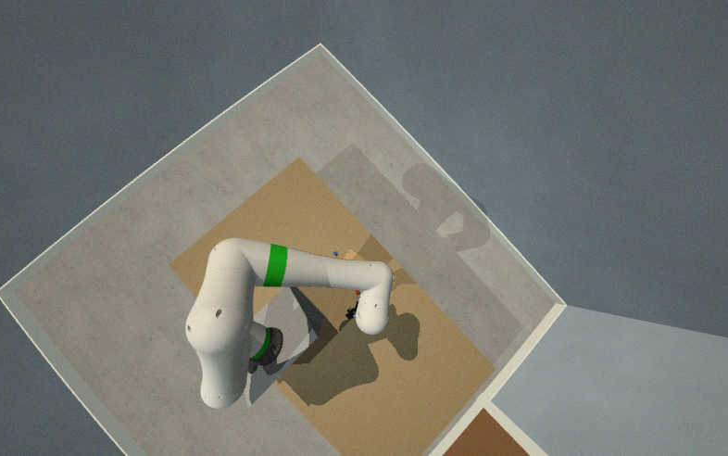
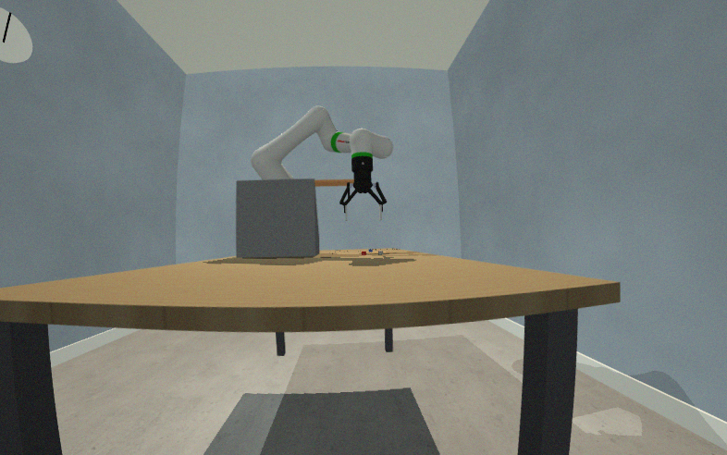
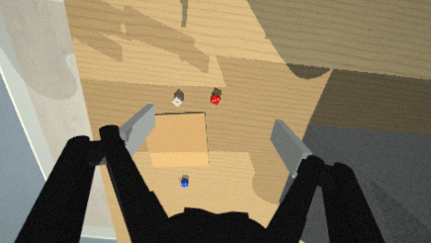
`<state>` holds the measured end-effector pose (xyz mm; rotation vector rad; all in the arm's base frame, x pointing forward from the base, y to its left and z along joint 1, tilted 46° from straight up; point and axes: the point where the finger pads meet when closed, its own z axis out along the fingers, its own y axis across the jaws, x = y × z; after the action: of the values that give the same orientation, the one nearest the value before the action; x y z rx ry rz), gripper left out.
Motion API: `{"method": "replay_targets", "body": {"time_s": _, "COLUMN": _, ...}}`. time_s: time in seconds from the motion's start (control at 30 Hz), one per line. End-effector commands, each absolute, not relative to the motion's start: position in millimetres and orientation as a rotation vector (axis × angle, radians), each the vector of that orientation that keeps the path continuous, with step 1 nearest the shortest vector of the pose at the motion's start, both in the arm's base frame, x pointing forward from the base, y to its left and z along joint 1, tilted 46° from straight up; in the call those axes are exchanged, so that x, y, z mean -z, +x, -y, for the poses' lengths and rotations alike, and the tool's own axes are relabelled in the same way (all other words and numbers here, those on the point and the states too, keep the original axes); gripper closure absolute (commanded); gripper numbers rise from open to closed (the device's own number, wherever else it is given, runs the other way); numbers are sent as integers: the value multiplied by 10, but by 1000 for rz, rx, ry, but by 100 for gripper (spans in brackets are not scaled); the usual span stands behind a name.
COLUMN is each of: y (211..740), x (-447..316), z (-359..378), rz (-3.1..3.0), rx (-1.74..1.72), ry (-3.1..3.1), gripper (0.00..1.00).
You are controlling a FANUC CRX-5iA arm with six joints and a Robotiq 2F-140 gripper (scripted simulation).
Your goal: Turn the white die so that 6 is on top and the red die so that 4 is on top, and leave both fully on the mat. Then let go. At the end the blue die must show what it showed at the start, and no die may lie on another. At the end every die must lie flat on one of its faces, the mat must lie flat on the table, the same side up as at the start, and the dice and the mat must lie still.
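Observation:
The white die (image 3: 177,101) (image 2: 380,252) lies on the table just beyond the mat (image 3: 180,140) (image 1: 350,253) in the wrist view; its top seems to show one dark pip. The red die (image 3: 215,100) (image 2: 363,252) (image 1: 357,292) lies to its right, also off the mat; its pips are too small to read. The blue die (image 3: 184,183) (image 2: 370,250) (image 1: 335,253) lies off the mat's opposite side, pips unreadable. My gripper (image 3: 215,121) (image 2: 363,219) is open and empty, high above the table. The arm hides the white die and part of the mat in the top view.
A grey block (image 2: 276,218) stands on the table (image 2: 310,288) beside the arm, left of the gripper in the exterior view. It fills the lower right of the wrist view. Arm shadows cross the table around the dice. A table edge shows left of the mat in the wrist view.

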<state>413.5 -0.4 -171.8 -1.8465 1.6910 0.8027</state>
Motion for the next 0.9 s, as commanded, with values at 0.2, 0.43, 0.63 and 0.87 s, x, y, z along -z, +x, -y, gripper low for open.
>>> {"method": "replay_targets", "body": {"time_s": 0.2, "y": 4111, "x": 1922, "z": -202, "rz": -1691, "rx": -802, "ry": -1846, "gripper": 0}}
{"method": "replay_targets", "body": {"time_s": 0.43, "y": 4069, "x": 2273, "z": -558, "rz": -1691, "rx": -802, "ry": -1846, "gripper": 0}}
{"method": "replay_targets", "body": {"time_s": 0.63, "y": 4054, "x": 2402, "z": -688, "rz": -1691, "rx": -802, "ry": -1846, "gripper": 0}}
{"method": "replay_targets", "body": {"time_s": 0.87, "y": 4054, "x": 2405, "z": -692, "rz": -1691, "rx": -802, "ry": -1846, "gripper": 0}}
